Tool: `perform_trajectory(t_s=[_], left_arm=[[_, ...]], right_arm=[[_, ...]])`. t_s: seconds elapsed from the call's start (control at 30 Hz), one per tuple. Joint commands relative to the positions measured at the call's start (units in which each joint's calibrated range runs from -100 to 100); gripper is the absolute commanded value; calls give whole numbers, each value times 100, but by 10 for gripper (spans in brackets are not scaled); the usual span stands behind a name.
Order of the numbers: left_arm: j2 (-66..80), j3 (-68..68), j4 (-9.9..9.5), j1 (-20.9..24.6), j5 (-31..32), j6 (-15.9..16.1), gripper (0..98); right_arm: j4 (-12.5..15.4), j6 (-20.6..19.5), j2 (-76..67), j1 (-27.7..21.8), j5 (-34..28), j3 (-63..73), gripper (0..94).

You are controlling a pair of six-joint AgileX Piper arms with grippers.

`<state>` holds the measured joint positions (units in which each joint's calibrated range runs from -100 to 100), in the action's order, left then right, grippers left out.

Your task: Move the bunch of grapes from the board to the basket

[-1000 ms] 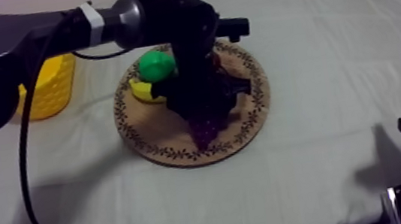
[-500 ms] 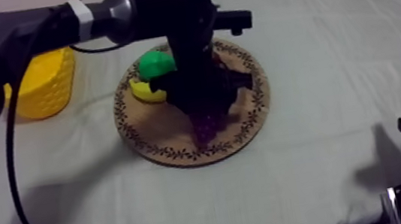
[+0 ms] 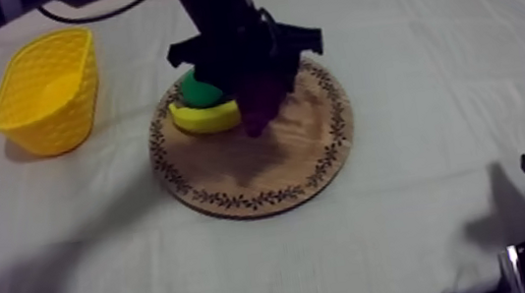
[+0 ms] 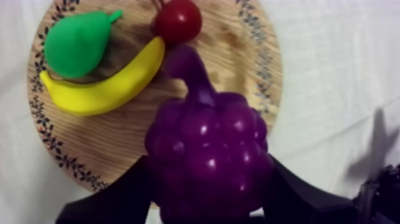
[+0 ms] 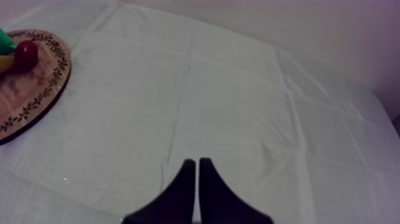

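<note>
From above, the left tool held the glossy purple bunch of grapes above the round wooden board; the carry to the yellow basket needed height to clear its rim. At the left wrist, black fingers clamped both flanks. At the right wrist, the right tool sat pinched narrow over the desk

Glossy grapes, wooden board (matt), woven basket

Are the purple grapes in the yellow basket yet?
No, the purple bunch of grapes hangs in the left gripper over the round wooden board.
</note>
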<state>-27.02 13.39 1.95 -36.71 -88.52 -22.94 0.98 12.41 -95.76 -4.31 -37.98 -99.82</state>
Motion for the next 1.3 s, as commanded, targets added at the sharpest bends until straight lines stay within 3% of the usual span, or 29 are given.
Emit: perform_trajectory(t_s=[0.0,0.6,0.9,1.27], left_arm=[[186,45,-28,2,-94,-2,512],[941,247,-126,294,-550,91,506],[1130,13,-191,928,-533,341,503],[1495,-353,-303,2030,-533,775,503]], right_arm=[[-3,2,0,2,0,4,3],[-3,2,0,2,0,4,3],[-3,2,0,2,0,4,3],[-3,2,0,2,0,4,3]])
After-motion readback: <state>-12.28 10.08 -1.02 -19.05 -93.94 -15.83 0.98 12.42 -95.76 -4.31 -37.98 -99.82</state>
